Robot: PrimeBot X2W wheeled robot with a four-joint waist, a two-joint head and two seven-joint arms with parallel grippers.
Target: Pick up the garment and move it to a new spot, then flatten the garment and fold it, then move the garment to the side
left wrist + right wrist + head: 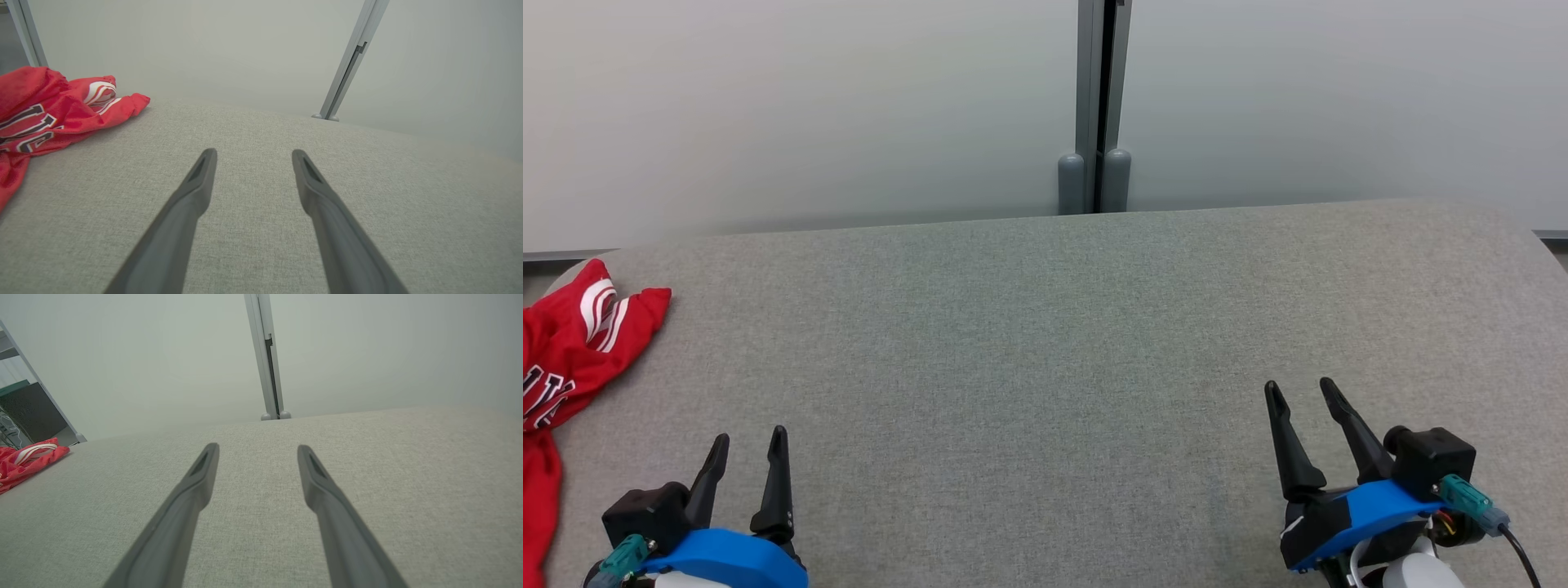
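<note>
Red jersey (572,343): crumpled heap at the far left edge of the grey upholstered surface (1045,343), white sleeve stripes and dark lettering showing, one part trailing down along that edge. Bunched, not spread, no fold lines.

Left gripper (751,434): low at the near left, jaws apart, nothing between them. Jersey lies beside it to its left, not touching. The left wrist view puts the cloth up and to the left of the fingers (200,183).

Right gripper (1298,382): near right, jaws apart, empty, well apart from the jersey.

Progress, as judged: nothing done. Pick-up, move, flattening, fold and final shift to the side all remain. Left arm looks the likelier to make the first grasp.

Containers: jersey lies loose on the cloth, in no bin or basket. A dark cabinet (28,412) stands beyond the surface in the right wrist view; contents too blurred to tell. Partition post (1097,106) behind the far edge
</note>
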